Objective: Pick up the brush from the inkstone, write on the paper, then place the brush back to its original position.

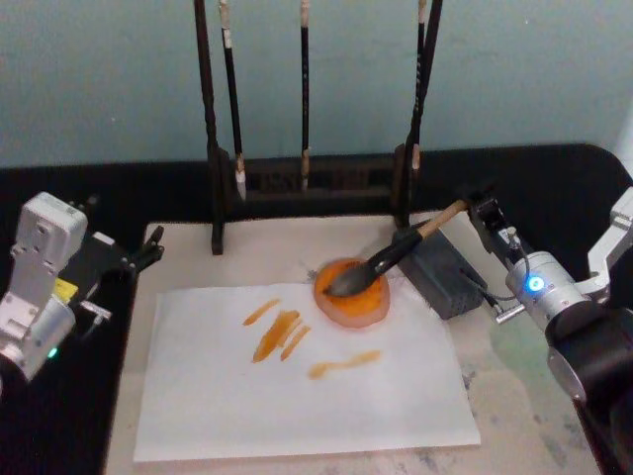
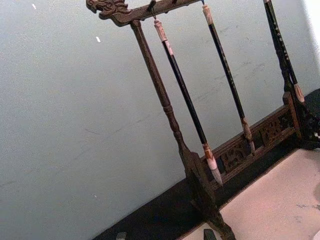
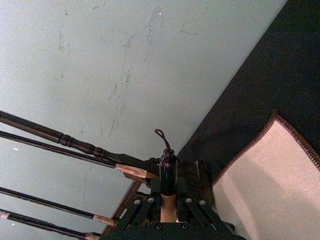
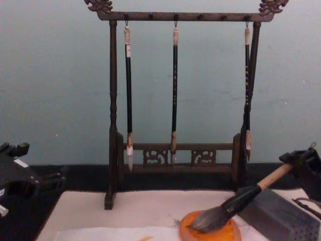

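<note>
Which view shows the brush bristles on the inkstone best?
Head view: the whole brush, bristles resting in the inkstone, end in the right gripper. Chest view shows it side-on. Right wrist view shows its looped black end. Left gripper parked aside.

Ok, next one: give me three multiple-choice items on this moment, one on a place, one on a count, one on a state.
1. The brush bristles lie: A in a jar; B on the floor; C on the inkstone.
2. Thin brushes hanging on the rack: A three; B one; C six.
3. The right claw is: A open and empty; B shut on the brush's shaft end; C gripping the rack.
Answers: C, the dark bristles sit on the orange dish; A, the chest view shows three hanging; B, the right wrist view shows it clamping the shaft. The left claw sits idle at the left.
</note>
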